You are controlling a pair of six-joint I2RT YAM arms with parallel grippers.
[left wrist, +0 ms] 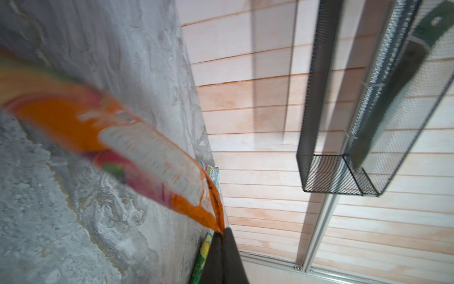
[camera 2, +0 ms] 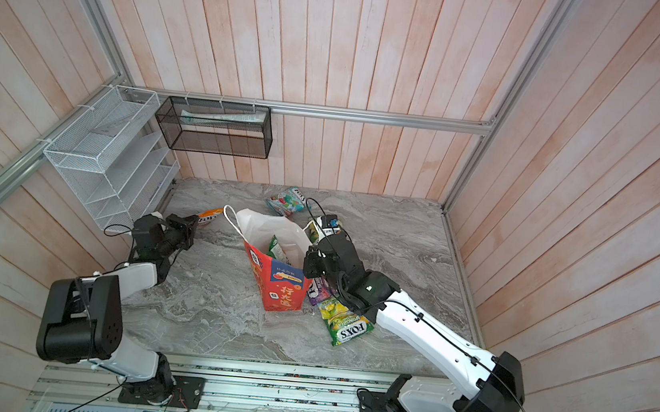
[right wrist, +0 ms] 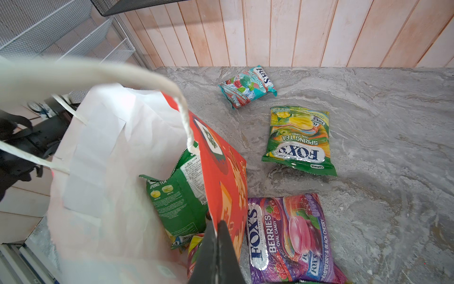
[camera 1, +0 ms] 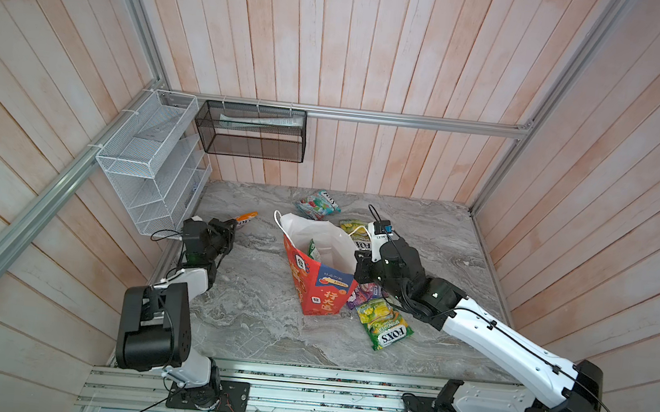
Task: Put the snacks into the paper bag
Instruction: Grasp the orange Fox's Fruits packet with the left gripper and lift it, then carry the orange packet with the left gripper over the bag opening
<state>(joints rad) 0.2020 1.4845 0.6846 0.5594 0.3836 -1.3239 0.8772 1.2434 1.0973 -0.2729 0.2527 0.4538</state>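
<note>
Red paper outside and white inside, the paper bag [camera 1: 321, 294] is standing open-mouthed near the middle of the marble table [camera 1: 459, 271], with its white cord handles arching over the rim. A green pouch [right wrist: 179, 196] is sitting inside it, its top edge showing below the rim.

At the bag's 3 o'clock side, the right gripper [right wrist: 218, 225] is pinching the red side wall, its fingers closed tight with the paper's edge between them. Touching the bag's base at 4 o'clock, a purple pouch [camera 1: 364, 296] is lying flat, partly under the right arm. Further out along the same line, a yellow-green pouch [camera 1: 385, 323] is lying face up. A second yellow-green pouch [right wrist: 299, 140] is resting just behind the bag at 1 o'clock, and a teal pouch [camera 1: 318, 205] is lying at 12 o'clock near the back wall.

Well apart at 10 o'clock, the left gripper [left wrist: 222, 237] is clamping one corner of an orange pouch [left wrist: 137, 147], with its fingers fully closed on the foil. That pouch is blurring in the left wrist view, and I cannot tell whether it is clearing the table.

A white wire rack [camera 1: 149, 163] is hanging on the left wall at 10 o'clock. A black mesh basket [camera 1: 250, 132] is hanging on the back wall at 11 o'clock.
</note>
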